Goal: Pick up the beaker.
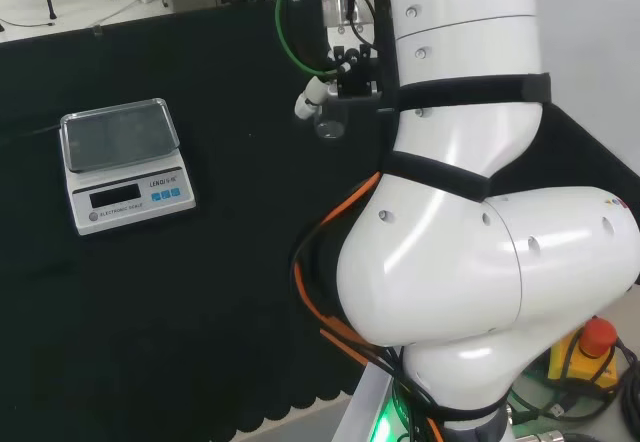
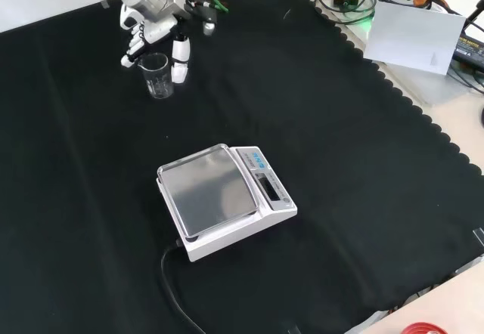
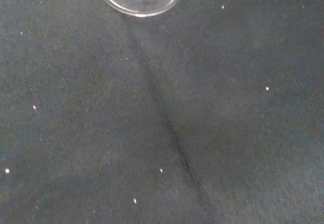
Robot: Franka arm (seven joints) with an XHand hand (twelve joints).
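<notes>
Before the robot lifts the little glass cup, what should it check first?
1. Beaker upright on the black cloth: ok.
2. Hand at the beaker, fingers on either side of its rim in the front view: ok.
3. Fingers actually closed on the glass: cannot tell.
4. Beaker empty, so nothing spills: looks empty, ok.
5. Scale far enough away not to get bumped: ok, it stands well apart in the front view.
6. Space above the beaker free for lifting: ok.

One beaker, one scale, one black cloth
</notes>
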